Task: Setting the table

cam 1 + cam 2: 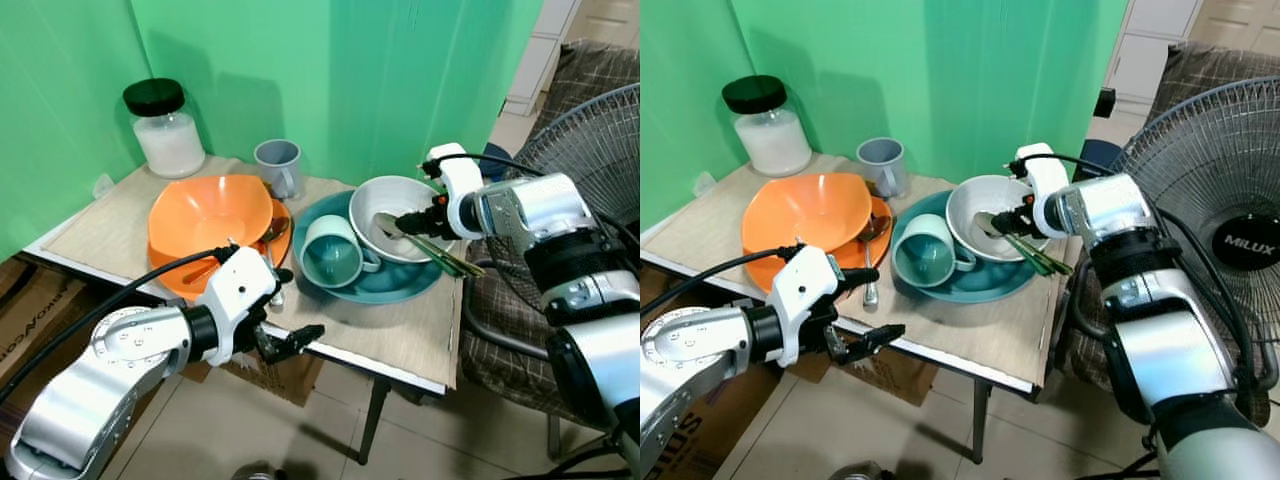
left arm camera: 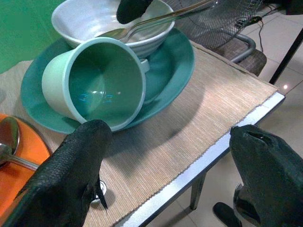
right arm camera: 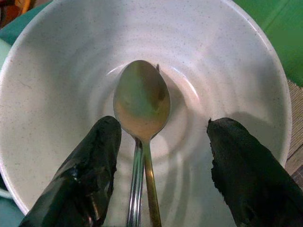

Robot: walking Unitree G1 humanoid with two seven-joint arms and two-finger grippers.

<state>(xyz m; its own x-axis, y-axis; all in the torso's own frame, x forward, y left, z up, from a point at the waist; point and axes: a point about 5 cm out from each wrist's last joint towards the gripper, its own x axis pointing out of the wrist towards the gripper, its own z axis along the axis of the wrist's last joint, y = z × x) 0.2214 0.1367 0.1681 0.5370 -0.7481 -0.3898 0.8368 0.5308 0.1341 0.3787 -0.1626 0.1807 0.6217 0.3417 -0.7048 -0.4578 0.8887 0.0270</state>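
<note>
A white bowl sits on a teal plate at the table's right end. A metal spoon lies in the bowl, with a second handle beside it, and both handles stick out over the rim toward the right. My right gripper is open inside the bowl, with one finger on each side of the spoon's neck and no grip on it. A teal mug lies on its side on the plate. My left gripper hangs open at the table's front edge, just short of the mug.
An orange bowl rests on an orange plate with a spoon beside it. Behind stand a grey mug and a black-lidded jar. A fan and a chair crowd the right side. Bare placemat lies near the front right corner.
</note>
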